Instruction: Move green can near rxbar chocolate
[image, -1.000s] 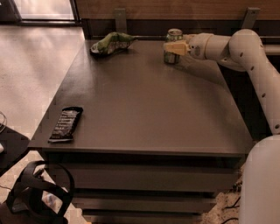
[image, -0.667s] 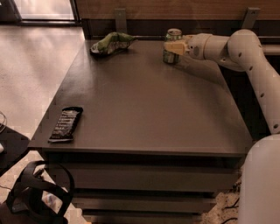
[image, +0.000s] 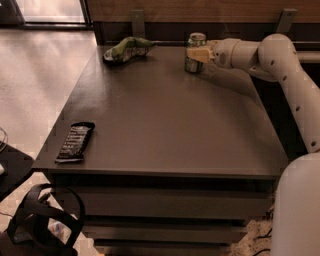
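Note:
The green can (image: 194, 65) stands upright at the far right of the dark table (image: 165, 115), its silver top showing. My gripper (image: 194, 54) reaches in from the right and is shut on the can's middle, with one pale finger (image: 199, 54) across its front. The rxbar chocolate (image: 75, 142), a flat black bar with pale lettering, lies at the table's front left corner, far from the can.
A green-and-white snack bag (image: 127, 48) lies at the far left of the table. My white arm (image: 280, 60) runs along the table's right side. A wall with brackets stands behind the table. A black headset (image: 40, 225) lies on the floor at front left.
The gripper and the green can have shifted slightly to the left. The bag and the bar have not moved.

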